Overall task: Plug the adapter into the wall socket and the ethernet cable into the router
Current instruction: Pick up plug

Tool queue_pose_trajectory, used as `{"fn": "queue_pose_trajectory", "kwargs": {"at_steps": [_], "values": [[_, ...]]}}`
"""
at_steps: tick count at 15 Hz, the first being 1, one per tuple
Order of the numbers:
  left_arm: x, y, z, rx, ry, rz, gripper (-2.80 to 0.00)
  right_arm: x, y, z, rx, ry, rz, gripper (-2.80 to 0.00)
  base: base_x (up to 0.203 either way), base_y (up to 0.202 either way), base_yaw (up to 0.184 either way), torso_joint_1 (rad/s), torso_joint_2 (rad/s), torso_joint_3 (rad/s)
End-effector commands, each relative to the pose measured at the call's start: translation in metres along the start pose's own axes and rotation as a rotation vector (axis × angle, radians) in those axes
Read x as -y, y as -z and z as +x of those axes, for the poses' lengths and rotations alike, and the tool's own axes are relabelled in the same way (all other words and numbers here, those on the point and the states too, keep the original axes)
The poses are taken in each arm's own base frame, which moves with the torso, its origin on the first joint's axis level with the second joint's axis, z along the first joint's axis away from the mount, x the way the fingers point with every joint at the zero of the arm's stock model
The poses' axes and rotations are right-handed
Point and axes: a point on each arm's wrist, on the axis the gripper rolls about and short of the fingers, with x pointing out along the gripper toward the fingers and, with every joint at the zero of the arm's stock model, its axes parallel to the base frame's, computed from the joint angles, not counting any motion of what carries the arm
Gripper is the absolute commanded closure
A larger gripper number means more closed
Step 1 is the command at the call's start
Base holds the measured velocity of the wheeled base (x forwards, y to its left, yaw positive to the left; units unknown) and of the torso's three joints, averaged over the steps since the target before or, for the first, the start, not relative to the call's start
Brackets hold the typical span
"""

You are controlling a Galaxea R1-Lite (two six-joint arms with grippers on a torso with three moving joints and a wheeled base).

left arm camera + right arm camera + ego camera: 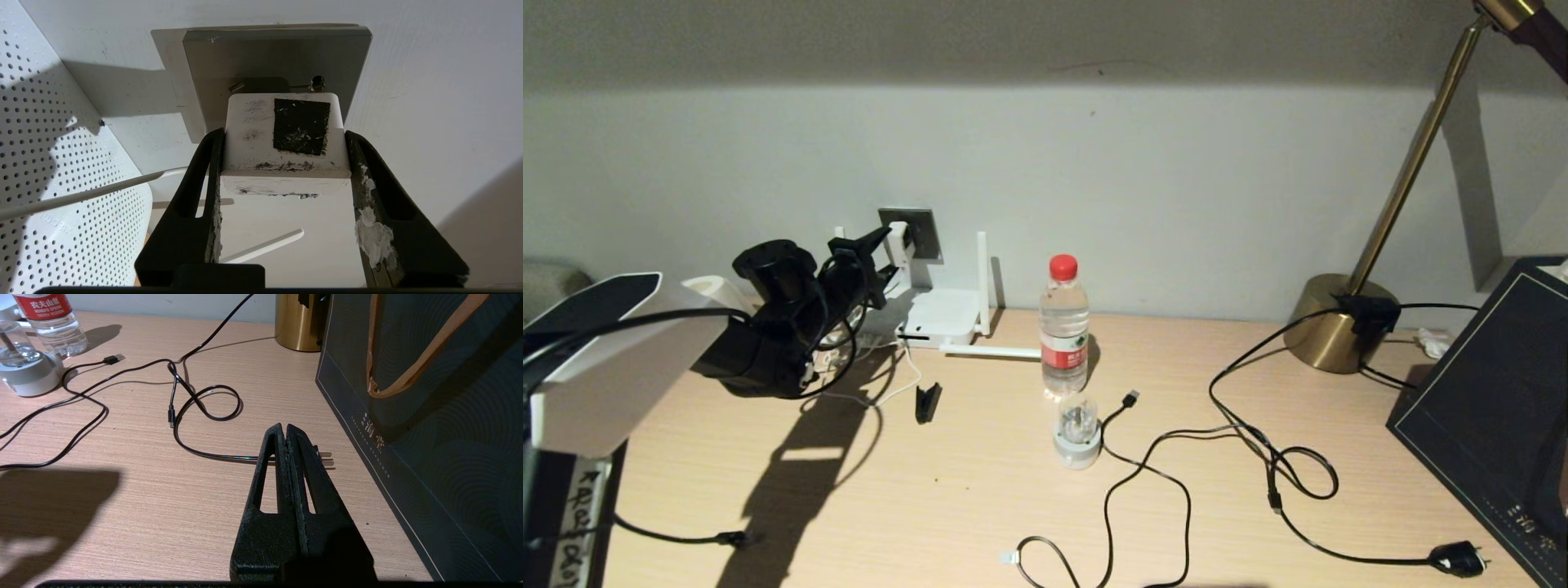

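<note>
The white adapter (253, 139) sits between the fingertips of my left gripper (284, 134), its front end up against the grey wall socket (278, 53). Both fingers touch its sides. In the head view the left gripper (882, 245) reaches to the wall socket (923, 233), just above the white router (943, 318). The ethernet cable's clear-tipped plug (1010, 558) lies loose near the table's front edge. My right gripper (286, 426) is shut and empty, hovering over a black mains plug (322, 457).
A water bottle (1063, 327) and a round white-and-clear plug piece (1078, 433) stand mid-table. A USB-ended black cable (1131, 398) loops across the wood. A brass lamp base (1339, 322) and a dark bag (1486, 408) fill the right side. A flat black piece (927, 403) lies before the router.
</note>
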Motion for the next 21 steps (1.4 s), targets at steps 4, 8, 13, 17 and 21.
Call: {"fn": "queue_pose_trajectory", "kwargs": {"at_steps": [4,8,13,17,21], "values": [[0.0034,-0.0017,0.0051,-0.002,0.016,-0.015,0.00,0.0000,0.0030,0.0007,-0.010,-0.001,-0.001,0.00,0.000,0.000,0.000,0.000,0.00,0.000],[0.0009,-0.0019,0.0061,-0.007,0.006,-0.018,0.00,0.0000,0.0030,0.0007,-0.010,-0.001,-0.001,0.00,0.000,0.000,0.000,0.000,0.00,0.000],[0.0005,-0.0025,0.0062,-0.006,0.005,-0.018,0.00,0.0000,0.0030,0.0007,-0.010,-0.001,-0.001,0.00,0.000,0.000,0.000,0.000,0.00,0.000],[0.0035,-0.0037,0.0095,-0.006,0.014,-0.015,0.00,0.0000,0.0030,0.0007,-0.010,-0.001,-0.001,0.00,0.000,0.000,0.000,0.000,0.00,0.000],[0.0004,-0.0037,0.0101,-0.004,0.010,-0.016,0.00,0.0000,0.0030,0.0007,-0.010,-0.001,-0.001,0.00,0.000,0.000,0.000,0.000,0.00,0.000]]}}
